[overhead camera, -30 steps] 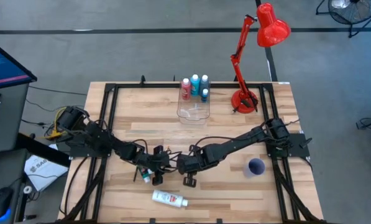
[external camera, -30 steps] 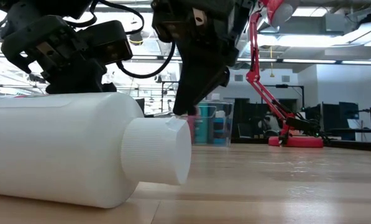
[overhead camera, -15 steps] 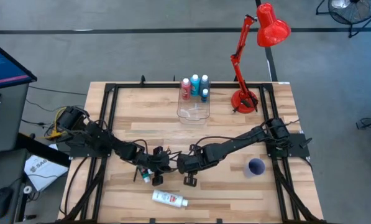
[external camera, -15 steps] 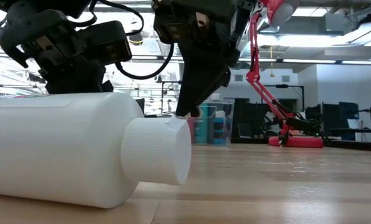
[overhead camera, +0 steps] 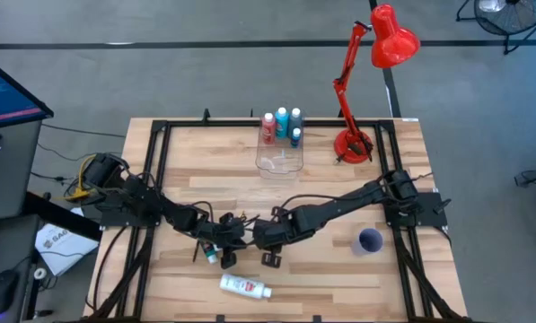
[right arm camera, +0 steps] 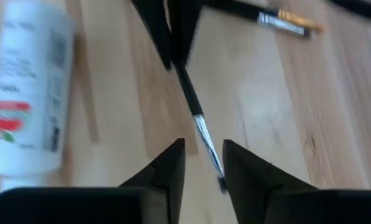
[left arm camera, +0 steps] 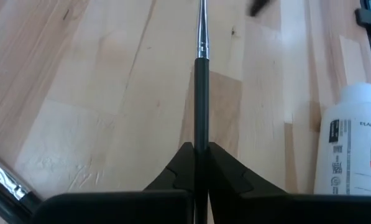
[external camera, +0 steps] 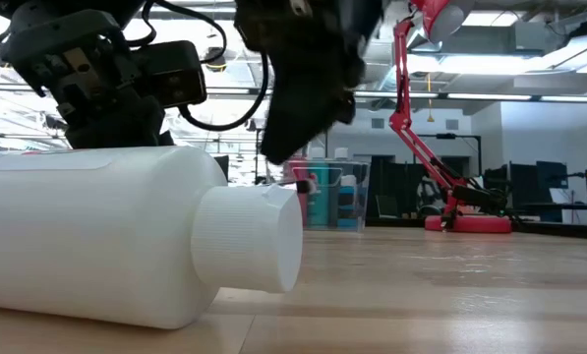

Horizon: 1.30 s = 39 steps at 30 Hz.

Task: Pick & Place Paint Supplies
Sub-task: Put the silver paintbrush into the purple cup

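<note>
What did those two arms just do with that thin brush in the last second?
The left gripper closed on the paintbrush, and the right gripper spread its fingers, letting go of its tip: a handover. The white bottle, clear box and purple cup stayed put.

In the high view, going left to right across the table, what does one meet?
Left gripper shut on a paintbrush → white bottle lying flat → right gripper → clear box with paint bottles in it → red lamp → purple cup.
</note>
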Each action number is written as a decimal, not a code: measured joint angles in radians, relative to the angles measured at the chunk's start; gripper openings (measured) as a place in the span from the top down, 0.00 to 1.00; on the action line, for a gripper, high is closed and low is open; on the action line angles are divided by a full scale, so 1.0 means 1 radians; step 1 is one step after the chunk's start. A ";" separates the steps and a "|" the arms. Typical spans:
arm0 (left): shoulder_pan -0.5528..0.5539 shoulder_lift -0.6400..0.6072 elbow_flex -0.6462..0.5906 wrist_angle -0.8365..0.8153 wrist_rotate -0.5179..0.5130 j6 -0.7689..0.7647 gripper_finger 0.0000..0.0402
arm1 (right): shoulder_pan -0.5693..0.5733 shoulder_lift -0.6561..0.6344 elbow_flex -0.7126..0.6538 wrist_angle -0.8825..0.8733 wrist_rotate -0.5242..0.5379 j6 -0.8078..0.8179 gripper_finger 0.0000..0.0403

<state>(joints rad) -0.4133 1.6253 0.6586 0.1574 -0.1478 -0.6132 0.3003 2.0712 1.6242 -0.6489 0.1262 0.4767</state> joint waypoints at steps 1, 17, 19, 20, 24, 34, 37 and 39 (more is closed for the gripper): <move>0.000 0.000 0.000 0.000 0.000 -0.011 0.98 | -0.002 0.000 0.013 -0.007 -0.001 -0.001 0.73; -0.001 0.000 0.000 0.047 -0.029 -0.087 0.99 | -0.069 0.000 0.402 -0.381 -0.002 -0.117 0.59; -0.001 0.000 0.000 0.068 -0.040 -0.098 0.99 | -0.069 0.000 0.445 -0.434 -0.002 -0.135 0.59; 0.000 0.000 0.000 0.078 -0.041 -0.100 0.99 | -0.070 0.000 0.467 -0.461 -0.001 -0.137 0.59; -0.001 0.000 0.000 0.097 -0.047 -0.104 0.99 | -0.068 0.000 0.532 -0.553 -0.001 -0.131 0.60; -0.001 0.000 0.000 0.227 -0.062 -0.111 0.99 | -0.001 -0.095 0.550 -0.334 0.090 -0.184 0.59; 0.000 0.000 0.000 0.250 -0.066 -0.111 0.99 | 0.027 -0.135 0.549 -0.318 0.187 -0.191 0.59; 0.000 0.000 0.000 0.273 -0.066 -0.111 0.99 | 0.040 -0.159 0.549 -0.313 0.241 -0.200 0.60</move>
<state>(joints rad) -0.4137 1.6253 0.6582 0.4306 -0.2142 -0.7238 0.3403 1.9122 2.1731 -0.9616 0.3669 0.2765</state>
